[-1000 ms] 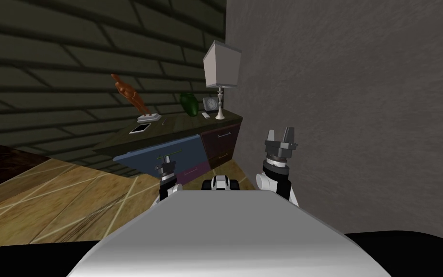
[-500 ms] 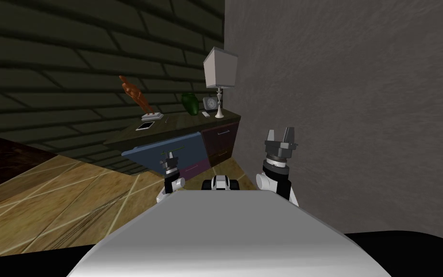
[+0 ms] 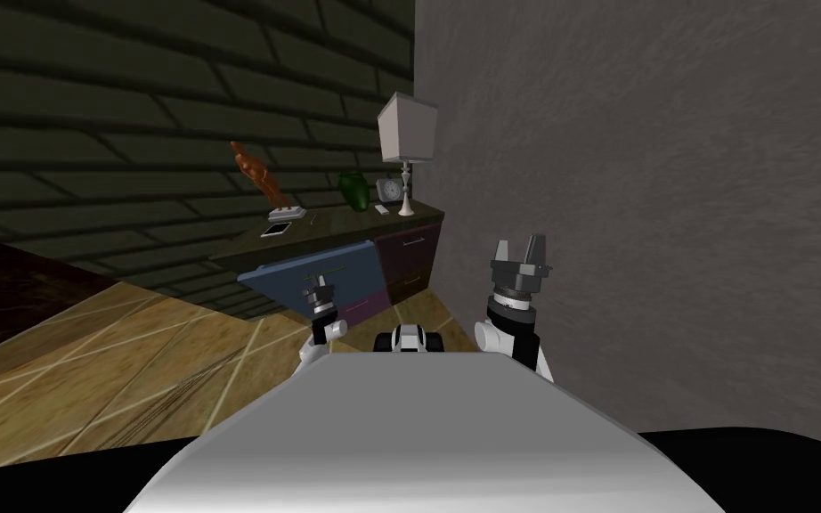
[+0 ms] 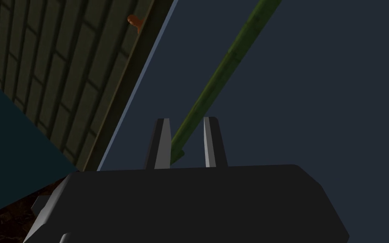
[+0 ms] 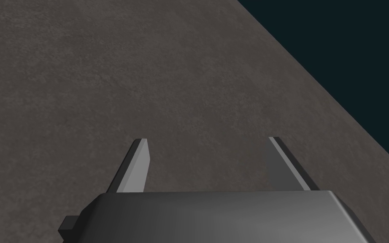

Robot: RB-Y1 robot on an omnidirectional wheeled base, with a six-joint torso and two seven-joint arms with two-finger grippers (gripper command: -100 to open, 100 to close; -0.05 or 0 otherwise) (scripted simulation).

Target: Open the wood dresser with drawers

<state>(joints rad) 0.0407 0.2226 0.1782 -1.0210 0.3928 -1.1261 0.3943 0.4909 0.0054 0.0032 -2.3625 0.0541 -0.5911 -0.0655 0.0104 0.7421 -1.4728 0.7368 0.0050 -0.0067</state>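
Left tool (image 4: 186, 119) grips the green handle (image 4: 227, 63) of the blue drawer (image 3: 351, 263). The dresser (image 3: 410, 254) sits farther off after my retreat. Right tool (image 3: 519, 242) gapes.

Floor (image 3: 133, 356): yellow-brown tiles; the dresser stands on it in a corner.
Dresser (image 3: 333, 223) top: dark and flat.
Left end: a phone (image 3: 276, 229) lying flat, an orange figurine (image 3: 257, 174) just behind.
Middle: a green vase (image 3: 354, 191).
Wall end: a clock (image 3: 389, 190), a lamp (image 3: 408, 142), and a small white object (image 3: 382, 210) in front.
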